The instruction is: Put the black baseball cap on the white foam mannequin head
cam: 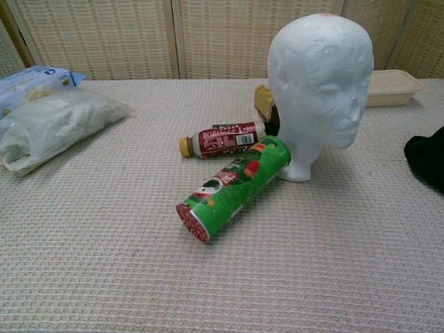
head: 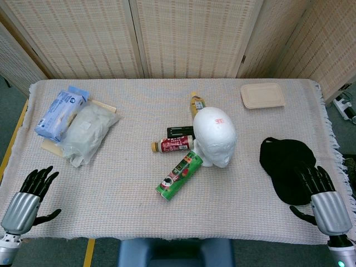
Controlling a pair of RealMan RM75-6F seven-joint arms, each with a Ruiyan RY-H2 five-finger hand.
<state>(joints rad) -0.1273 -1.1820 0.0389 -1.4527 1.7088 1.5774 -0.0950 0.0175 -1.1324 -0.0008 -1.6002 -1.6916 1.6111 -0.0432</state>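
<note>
The white foam mannequin head (head: pixel 214 136) (cam: pixel 319 83) stands upright at the table's middle, bare on top. The black baseball cap (head: pixel 286 167) lies flat on the cloth to its right; only its edge (cam: pixel 427 158) shows in the chest view. My right hand (head: pixel 321 197) is at the front right corner, fingers spread, its fingertips over the cap's near edge and holding nothing. My left hand (head: pixel 28 197) hovers at the front left corner, fingers apart and empty. Neither hand shows in the chest view.
A green tube can (head: pixel 179 175) (cam: pixel 232 189) lies against the mannequin's base. A red-labelled bottle (head: pixel 173 145), a dark object (head: pixel 181 132) and a yellow bottle (head: pixel 197 103) lie behind it. Plastic bags and a blue pack (head: pixel 62 112) sit far left, a beige tray (head: pixel 262 95) far right.
</note>
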